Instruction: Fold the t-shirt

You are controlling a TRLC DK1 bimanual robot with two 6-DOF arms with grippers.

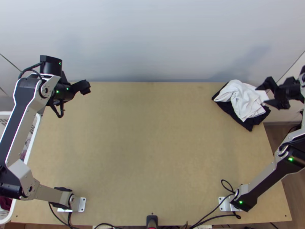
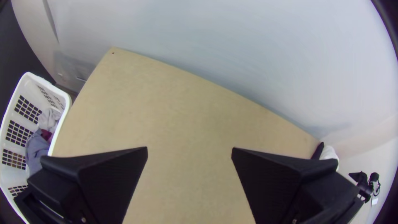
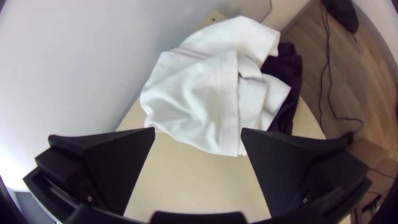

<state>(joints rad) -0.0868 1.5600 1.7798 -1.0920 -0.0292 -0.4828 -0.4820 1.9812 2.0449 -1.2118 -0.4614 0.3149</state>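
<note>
White plastic laundry basket (image 2: 31, 88): stands beside the left edge of the light wooden tabletop (image 1: 152, 145), with grey-blue cloth (image 2: 37, 145) and dark red cloth (image 2: 46, 135) heaped inside.

Left gripper (image 1: 74, 100): above the far left part of the tabletop, nearer the far edge than the near one. Its two wide, flat black fingers are spread well apart with nothing pinched between them.

Left gripper to t-shirt: well apart, with most of the tabletop's width between them.

White fabric t-shirt (image 1: 242, 97): at the tabletop's far right corner, bunched into a loose heap with creases and overlapping layers. A straight hem or band runs across it in the right wrist view. Its collar and sleeves cannot be told apart.

Black or very dark cloth (image 1: 228, 108): under the white t-shirt, in a flatter, folded-looking shape. It sticks out on the left, along the near side and on the right, where it reaches the tabletop's right edge.

Right gripper (image 1: 264, 92): at the tabletop's right edge, just to the right of the t-shirt, fingertips turned towards it. Its two wide black fingers are spread wide, with no cloth pinched between them.

Right gripper to t-shirt: near. From above, the fingertips meet the heap's right side in outline; whether they touch it cannot be told.
</note>
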